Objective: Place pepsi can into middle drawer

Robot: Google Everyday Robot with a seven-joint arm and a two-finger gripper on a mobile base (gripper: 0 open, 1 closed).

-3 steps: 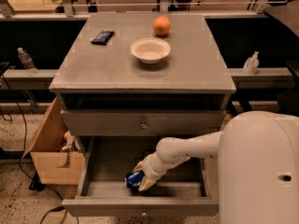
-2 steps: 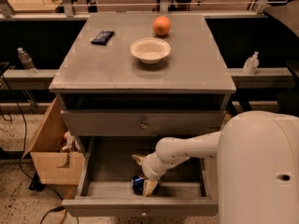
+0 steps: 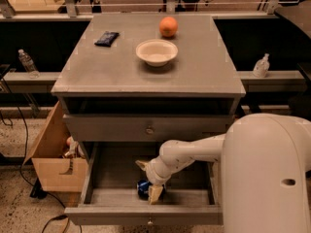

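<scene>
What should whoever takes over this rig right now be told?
Claw: down inside the open middle drawer, right against the pepsi can; fully open, not gripping it.
Pepsi can: low in the drawer, near the centre of its front wall.
Done: the drawer is open and the can is inside it.
Left: confirm the can is resting on the drawer floor, then lift the arm out clear of the drawer.
</scene>
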